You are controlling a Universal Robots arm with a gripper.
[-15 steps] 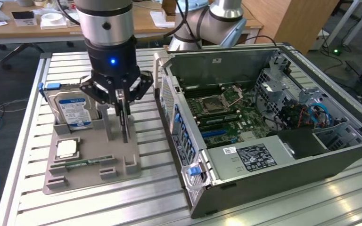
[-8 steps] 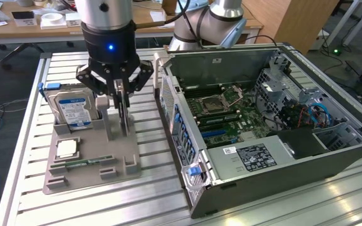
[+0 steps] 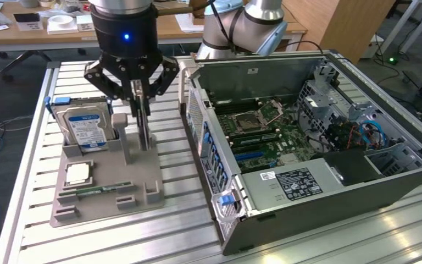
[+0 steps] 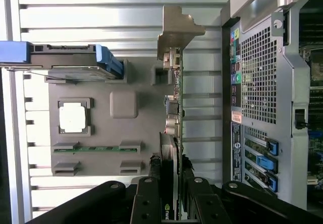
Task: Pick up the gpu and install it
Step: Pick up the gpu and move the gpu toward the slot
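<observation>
One tray (image 3: 108, 184) holds hard drive (image 3: 86, 129), processor (image 3: 77, 175), memory stick (image 3: 97, 191); the gripper holds the upright gpu (image 3: 146, 135).

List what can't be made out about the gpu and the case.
- gpu, exterior view: edge-on, faces unseen; gripper covers its top.
- gpu, wrist view: one end cut off by the picture's edge, amid the gripper's links.
- motherboard, exterior view: partly hidden by the wall of the case.

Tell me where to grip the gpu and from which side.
Grip the gpu by its top long edge, away from the bracket, coming straight down onto its flat faces. It hangs upright above the tray, held by that edge. The pincer is closed there.
</observation>
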